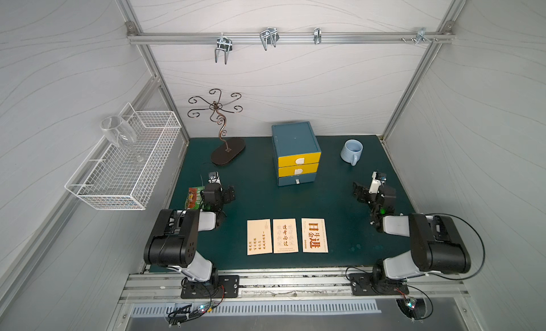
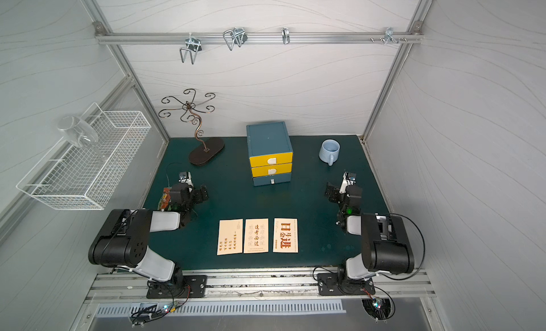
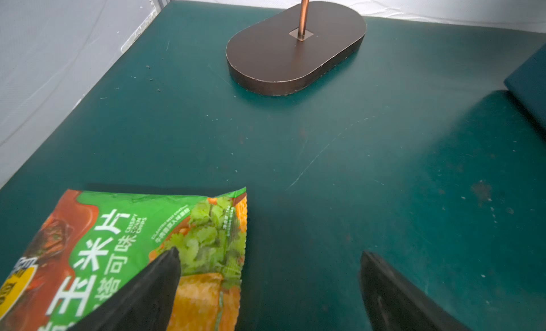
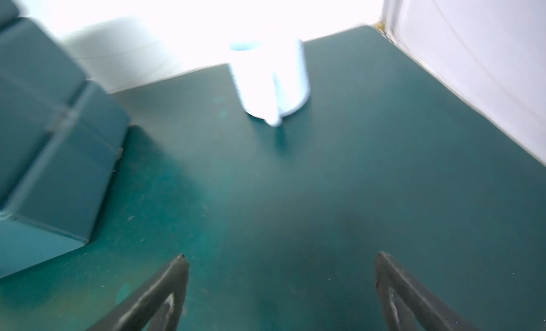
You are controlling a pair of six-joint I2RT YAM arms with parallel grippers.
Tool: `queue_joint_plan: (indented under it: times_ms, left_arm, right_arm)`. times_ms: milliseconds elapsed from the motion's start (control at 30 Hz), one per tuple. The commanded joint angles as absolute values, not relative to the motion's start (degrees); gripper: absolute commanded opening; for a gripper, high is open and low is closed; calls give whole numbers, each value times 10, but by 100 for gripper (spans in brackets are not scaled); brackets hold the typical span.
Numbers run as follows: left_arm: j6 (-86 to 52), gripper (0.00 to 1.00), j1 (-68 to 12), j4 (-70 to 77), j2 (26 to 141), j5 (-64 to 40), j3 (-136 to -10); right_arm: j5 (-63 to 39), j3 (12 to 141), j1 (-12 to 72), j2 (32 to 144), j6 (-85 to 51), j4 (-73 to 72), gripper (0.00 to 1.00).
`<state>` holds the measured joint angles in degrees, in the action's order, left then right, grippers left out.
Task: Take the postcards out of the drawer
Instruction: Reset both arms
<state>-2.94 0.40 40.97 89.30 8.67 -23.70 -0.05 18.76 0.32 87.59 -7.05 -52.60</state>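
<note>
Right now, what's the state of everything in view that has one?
postcards, three, out of the drawer, flat in a row on the mat
drawer unit, all three drawers look shut
left gripper, open, empty
right gripper, open, empty
mug, upright, looks empty
wine glass, standing in the wire basket
snack packet, lying flat on the mat
stand, upright, nothing hung on it
</note>
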Motion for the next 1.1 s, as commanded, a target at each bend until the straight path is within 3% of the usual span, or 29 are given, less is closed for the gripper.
queue_joint_plan:
  times_ms: [0, 133, 167, 1067]
  left_arm:
    - [-18, 99, 9, 463, 890, 62, -249]
    - [-18, 99, 9, 468, 891, 62, -246]
    - [-18, 99, 9, 471, 892, 63, -246]
    - [-17, 99, 10, 470, 889, 60, -245]
  right_arm:
    - [8, 200, 37, 891, -11, -545, 99]
    - [0, 267, 45, 898, 3, -420, 99]
    - [-3, 249, 41, 911, 0, -481, 99]
    - [5, 254, 42, 905, -1, -462, 99]
